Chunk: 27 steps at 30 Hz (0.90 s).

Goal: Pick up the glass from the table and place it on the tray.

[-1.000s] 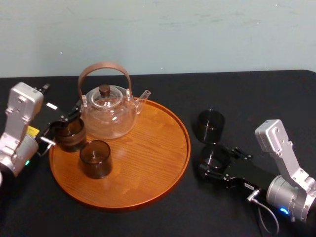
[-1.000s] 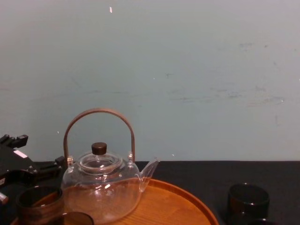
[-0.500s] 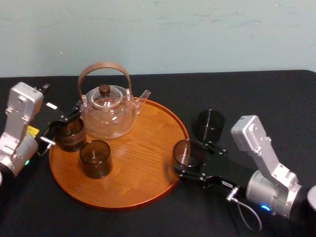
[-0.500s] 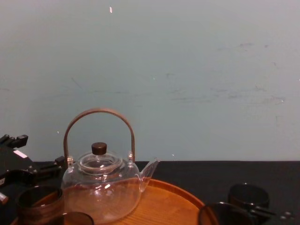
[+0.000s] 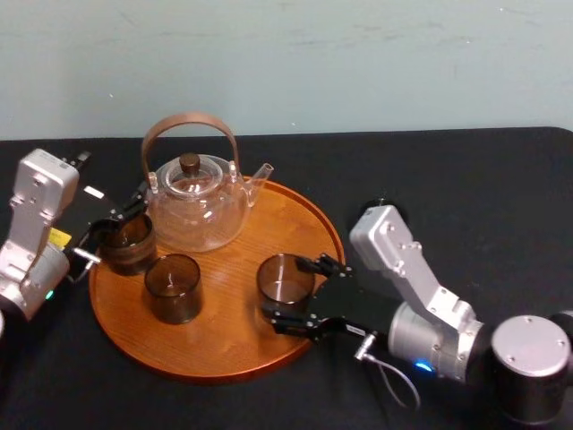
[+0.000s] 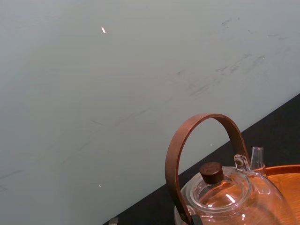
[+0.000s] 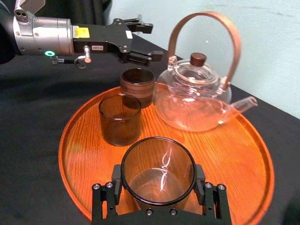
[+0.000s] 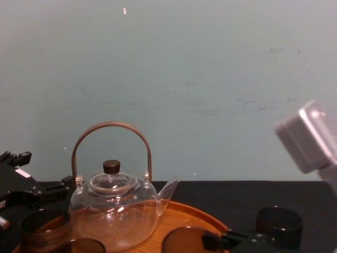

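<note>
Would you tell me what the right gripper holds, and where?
The right gripper clamps a smoky glass by its side walls over the tray; left gripper sits beside a brown glass.

Both arms look silver-grey, with chunky boxy wrists. The right tool (image 7: 158, 190) is matte black with little round screws. The left tool (image 7: 150, 41) is black too, yellow sticker plus green light behind it. Thin grey cable (image 5: 392, 395) loops off the right arm (image 5: 403, 260).
</note>
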Each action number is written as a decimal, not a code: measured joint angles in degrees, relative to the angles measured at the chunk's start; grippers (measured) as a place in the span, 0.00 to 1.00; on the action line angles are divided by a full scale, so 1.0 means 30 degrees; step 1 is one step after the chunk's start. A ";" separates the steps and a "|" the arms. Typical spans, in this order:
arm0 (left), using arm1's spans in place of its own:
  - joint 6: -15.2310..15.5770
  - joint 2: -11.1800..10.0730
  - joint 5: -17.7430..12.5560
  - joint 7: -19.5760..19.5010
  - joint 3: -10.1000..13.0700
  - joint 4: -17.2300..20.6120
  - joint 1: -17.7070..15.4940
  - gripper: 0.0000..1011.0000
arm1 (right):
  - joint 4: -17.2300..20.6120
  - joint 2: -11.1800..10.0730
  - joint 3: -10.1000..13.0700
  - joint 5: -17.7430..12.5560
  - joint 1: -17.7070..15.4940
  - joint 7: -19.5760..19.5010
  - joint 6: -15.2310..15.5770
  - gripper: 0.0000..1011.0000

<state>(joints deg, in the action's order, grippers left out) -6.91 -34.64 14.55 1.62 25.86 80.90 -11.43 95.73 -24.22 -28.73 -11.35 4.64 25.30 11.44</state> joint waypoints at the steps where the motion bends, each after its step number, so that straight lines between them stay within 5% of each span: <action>1: 0.0001 0.0000 0.0001 -0.0001 -0.0001 0.0000 0.0000 0.99 | -0.0083 0.0079 -0.0091 0.0066 0.0103 0.0006 0.0015 0.89; 16: 0.0000 0.0000 0.0001 -0.0001 0.0000 0.0000 0.0000 0.99 | -0.1786 0.1455 -0.1150 0.0668 0.1560 0.0047 0.0133 0.89; 27: 0.0000 0.0000 0.0001 -0.0001 0.0000 0.0000 0.0000 0.99 | -0.2353 0.1761 -0.1306 0.0685 0.1772 0.0155 0.0130 0.89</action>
<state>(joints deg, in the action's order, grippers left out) -6.91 -34.65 14.55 1.62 25.86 80.90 -11.43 88.67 -18.94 -32.65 -9.30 9.95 25.77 11.83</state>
